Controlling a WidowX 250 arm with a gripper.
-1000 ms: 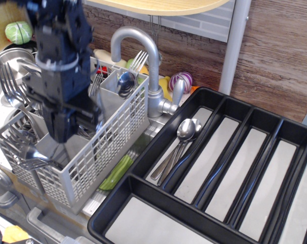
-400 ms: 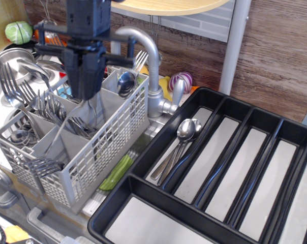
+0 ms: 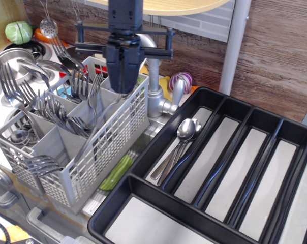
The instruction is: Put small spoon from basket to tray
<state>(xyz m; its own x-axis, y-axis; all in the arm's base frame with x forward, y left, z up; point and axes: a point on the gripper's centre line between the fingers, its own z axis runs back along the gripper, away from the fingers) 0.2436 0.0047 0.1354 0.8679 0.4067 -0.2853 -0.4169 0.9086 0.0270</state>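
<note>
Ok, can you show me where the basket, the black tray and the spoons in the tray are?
basket (image 3: 100, 152), the only camera view, on its front lattice wall.
tray (image 3: 143, 175), same view, on its black left rim.
spoons (image 3: 186, 129), same view, on the bowl of the top spoon.

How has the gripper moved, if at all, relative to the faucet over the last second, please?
Yes. The gripper has moved right and up the picture, from left of the faucet above the basket's front compartments to directly in front of the faucet's arch, over the back compartment.
</note>
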